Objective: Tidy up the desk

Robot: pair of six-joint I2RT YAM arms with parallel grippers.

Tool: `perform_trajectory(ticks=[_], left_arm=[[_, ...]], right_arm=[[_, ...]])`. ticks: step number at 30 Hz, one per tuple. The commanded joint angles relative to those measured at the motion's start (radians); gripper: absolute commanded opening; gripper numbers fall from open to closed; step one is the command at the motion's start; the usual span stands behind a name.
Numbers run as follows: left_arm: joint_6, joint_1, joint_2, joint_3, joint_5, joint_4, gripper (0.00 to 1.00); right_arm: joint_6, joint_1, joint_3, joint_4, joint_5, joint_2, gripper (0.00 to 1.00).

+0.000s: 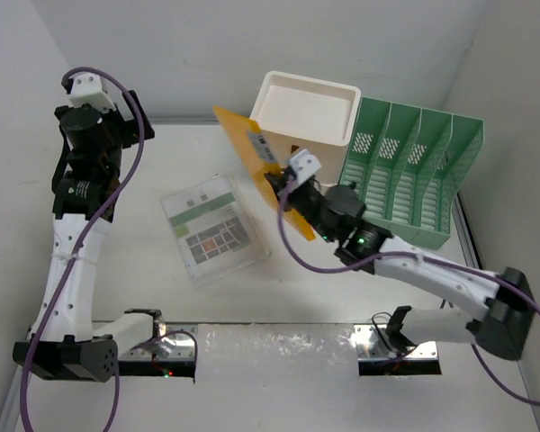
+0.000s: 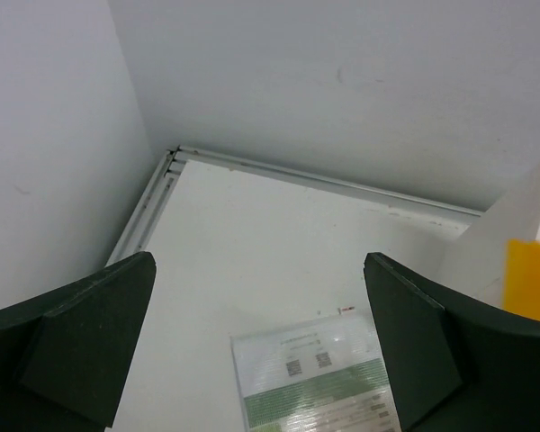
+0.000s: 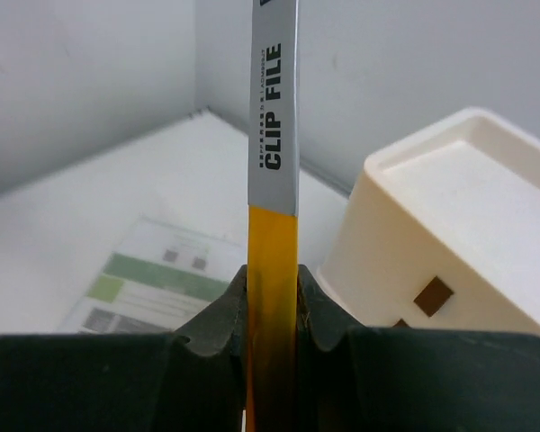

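The desk (image 1: 162,162) is a broad white tabletop with metal rails. My right gripper (image 1: 283,189) is shut on an orange clip file (image 1: 243,139) and holds it on edge above the desk, beside the white drawer box (image 1: 306,112). In the right wrist view the file (image 3: 272,243) stands pinched between both jaws, its grey "CLIP FILE" label above them. My left gripper (image 2: 259,261) hangs open and empty high over the desk's far left part. A printed green-and-white sheet (image 1: 214,229) lies flat mid-desk, and its top edge (image 2: 315,378) shows below the left fingers.
A green slotted file rack (image 1: 414,171) stands at the back right, next to the white drawer box (image 3: 450,207). A strip of clear wrapping (image 1: 279,351) covers the near rail between the arm bases. Walls close in the back and both sides.
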Motion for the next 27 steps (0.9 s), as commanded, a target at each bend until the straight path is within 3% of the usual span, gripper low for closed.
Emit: perform_trajectory(ticks=[1,5,6,9,10,12,13,15,19,22,24,27], left_arm=[[-0.038,0.007,0.004,-0.036,0.010,0.062,1.00],[0.003,0.007,0.006,-0.138,0.004,0.114,1.00],[0.017,0.032,0.004,-0.155,0.000,0.121,1.00],[0.080,0.030,0.007,-0.229,0.015,0.133,1.00],[0.101,0.030,0.007,-0.247,0.038,0.136,1.00],[0.112,0.030,0.007,-0.302,0.053,0.141,1.00],[0.117,0.032,0.007,-0.318,0.065,0.147,1.00],[0.115,0.032,0.009,-0.362,0.070,0.157,1.00],[0.125,0.032,0.016,-0.392,0.056,0.174,1.00],[0.126,0.032,0.010,-0.392,0.049,0.171,1.00],[0.125,0.033,0.006,-0.393,0.053,0.171,1.00],[0.126,0.034,0.006,-0.398,0.053,0.174,1.00]], right_arm=[[0.085,0.002,-0.032,0.130,-0.102,-0.237,0.00],[-0.015,0.002,-0.107,0.161,0.023,-0.431,0.00],[-0.047,0.002,-0.135,0.194,0.133,-0.469,0.00],[-0.278,0.002,-0.262,0.554,0.352,-0.572,0.00],[-0.452,0.002,-0.288,0.647,0.391,-0.579,0.00],[-0.637,0.001,-0.351,0.930,0.445,-0.549,0.00],[-0.765,0.001,-0.362,0.986,0.468,-0.535,0.00],[-0.843,-0.005,-0.377,1.054,0.481,-0.506,0.00],[-0.831,-0.059,-0.376,1.053,0.502,-0.457,0.00],[-0.759,-0.175,-0.363,1.052,0.495,-0.412,0.00],[-0.622,-0.307,-0.344,0.931,0.432,-0.417,0.00],[-0.456,-0.390,-0.310,0.775,0.398,-0.406,0.00]])
